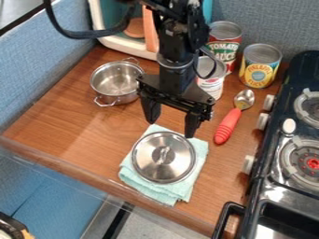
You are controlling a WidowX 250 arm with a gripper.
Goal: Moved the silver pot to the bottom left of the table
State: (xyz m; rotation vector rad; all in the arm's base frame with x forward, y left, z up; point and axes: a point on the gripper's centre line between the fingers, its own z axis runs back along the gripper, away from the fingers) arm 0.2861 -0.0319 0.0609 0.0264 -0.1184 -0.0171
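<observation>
Silver two-handled metal pot (116,81) sat at the upper left of the brown wooden worktop (70,128); the black gripper (172,118) had empty, widely parted fingers. Pickup seemed the step, needing alignment over the pot's rim.

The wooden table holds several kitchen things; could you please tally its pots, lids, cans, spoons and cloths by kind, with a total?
Pot: 1
Lid: 1
Cans: 3
Spoon: 1
Cloth: 1
Total: 7
</observation>
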